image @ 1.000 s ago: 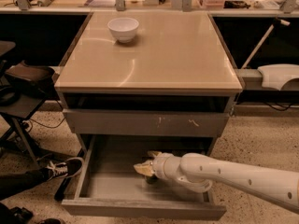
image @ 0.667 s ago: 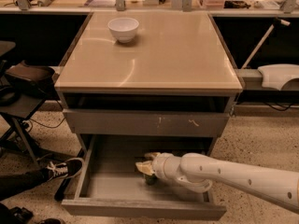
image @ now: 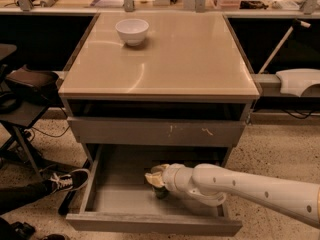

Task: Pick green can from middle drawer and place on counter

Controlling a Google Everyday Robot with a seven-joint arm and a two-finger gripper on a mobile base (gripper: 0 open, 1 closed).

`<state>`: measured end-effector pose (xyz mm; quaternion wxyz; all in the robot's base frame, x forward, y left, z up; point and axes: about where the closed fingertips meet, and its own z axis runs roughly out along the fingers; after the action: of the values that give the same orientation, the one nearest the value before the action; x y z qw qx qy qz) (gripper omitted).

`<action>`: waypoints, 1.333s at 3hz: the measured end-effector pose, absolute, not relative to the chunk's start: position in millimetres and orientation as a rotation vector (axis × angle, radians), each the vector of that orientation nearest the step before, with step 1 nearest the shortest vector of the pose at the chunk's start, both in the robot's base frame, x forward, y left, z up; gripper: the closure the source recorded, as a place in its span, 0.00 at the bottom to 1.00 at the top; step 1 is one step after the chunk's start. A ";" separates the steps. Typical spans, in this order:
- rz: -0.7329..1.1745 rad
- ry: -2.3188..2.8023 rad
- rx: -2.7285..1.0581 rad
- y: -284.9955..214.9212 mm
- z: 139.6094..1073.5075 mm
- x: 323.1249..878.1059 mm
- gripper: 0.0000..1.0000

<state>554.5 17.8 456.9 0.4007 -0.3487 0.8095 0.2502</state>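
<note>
Stage: early, at the grasp. Middle drawer [image: 125,223] stands pulled open beneath the worktop's [image: 200,69] near edge. Gripper [image: 155,179] reaches in from the right and sits at the green can [image: 161,192], on the drawer floor roughly under the middle of that near edge. Jaws clamped. Lift and placing not yet done. Can reads dark, mostly hidden by the gripper (upright, it seems). White bowl [image: 132,31] near the far left corner.

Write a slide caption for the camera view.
Arm reaches into the open drawer, gripper at the can; a bowl sits on the counter.
</note>
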 end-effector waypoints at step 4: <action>0.689 1.908 -1.047 49.6 567.8 562.9 0.61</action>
<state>562.9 49.6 567.8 0.4164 -0.4172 0.7598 0.2744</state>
